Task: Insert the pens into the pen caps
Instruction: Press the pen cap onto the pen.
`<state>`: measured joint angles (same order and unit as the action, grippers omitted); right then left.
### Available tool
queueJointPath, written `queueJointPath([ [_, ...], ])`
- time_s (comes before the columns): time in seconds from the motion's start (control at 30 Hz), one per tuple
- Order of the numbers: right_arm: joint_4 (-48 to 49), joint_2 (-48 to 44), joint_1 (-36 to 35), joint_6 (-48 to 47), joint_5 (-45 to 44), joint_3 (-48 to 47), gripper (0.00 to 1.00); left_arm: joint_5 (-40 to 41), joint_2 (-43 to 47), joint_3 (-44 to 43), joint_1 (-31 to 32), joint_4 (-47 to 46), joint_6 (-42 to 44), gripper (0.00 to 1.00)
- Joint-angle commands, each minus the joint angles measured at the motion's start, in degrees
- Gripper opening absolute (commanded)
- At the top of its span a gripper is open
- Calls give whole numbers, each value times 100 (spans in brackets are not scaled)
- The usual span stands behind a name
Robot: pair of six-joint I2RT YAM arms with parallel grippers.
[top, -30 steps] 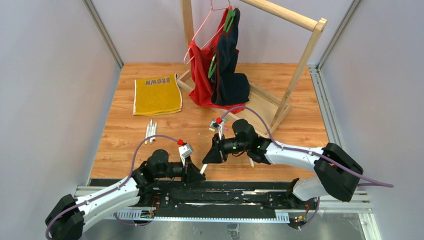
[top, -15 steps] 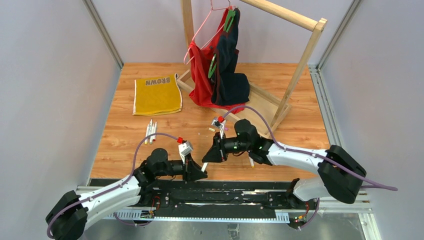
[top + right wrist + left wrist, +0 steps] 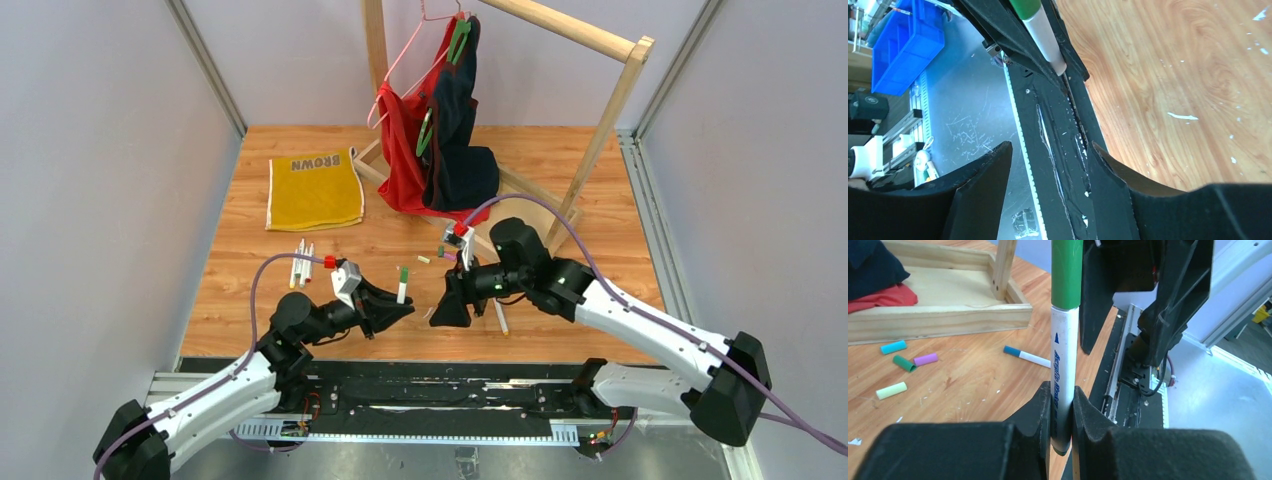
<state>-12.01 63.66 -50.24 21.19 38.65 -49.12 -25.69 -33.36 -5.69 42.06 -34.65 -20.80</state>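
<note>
pen (image 3: 1064,365) w/ green cap (image 3: 1066,272) in L hand (image 3: 1063,395)

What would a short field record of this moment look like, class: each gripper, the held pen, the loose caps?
Left gripper: shut on held pen
Held pen: green cap on its far end
Right gripper: open, empty
Loose on table: green cap, teal cap, purple cap, yellow cap
Loose pen: lying on table, blue end

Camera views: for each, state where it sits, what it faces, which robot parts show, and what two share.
Top external: overhead behind the arms, facing down at the table; both show.
Left wrist: faces along its jaws, shut on the green-capped pen.
Right wrist: looks past its open jaws at the table's near edge.
Shared: all show that pen.
</note>
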Motion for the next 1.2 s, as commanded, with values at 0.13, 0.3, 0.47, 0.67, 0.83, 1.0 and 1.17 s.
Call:
queueJointPath([
  [0.13, 560, -504, 231, 26, -831, -230, 58, 113, -237, 34, -33, -121, 236, 0],
  [0.3, 2158, -406, 234, 455, -1206, 0, 58, 91, -223, 54, -31, -112, 240, 0],
  [0.47, 2618, 6, 220, 478, -1151, -205, 57, 56, -229, 60, -32, -112, 226, 0],
  [0.67, 2631, 432, 40, 416, -942, -498, 55, 38, -257, 51, -32, -111, 236, 0],
  [0.83, 2702, 611, -37, 433, -872, -550, 48, 23, -275, 44, -32, -112, 230, 0],
  [1.0, 2655, 808, -65, 429, -734, -597, 42, -14, -239, 33, -32, -112, 214, 0],
  [1.17, 2515, 846, -84, 347, -656, -594, 38, 3, -141, 51, -32, -112, 190, 0],
])
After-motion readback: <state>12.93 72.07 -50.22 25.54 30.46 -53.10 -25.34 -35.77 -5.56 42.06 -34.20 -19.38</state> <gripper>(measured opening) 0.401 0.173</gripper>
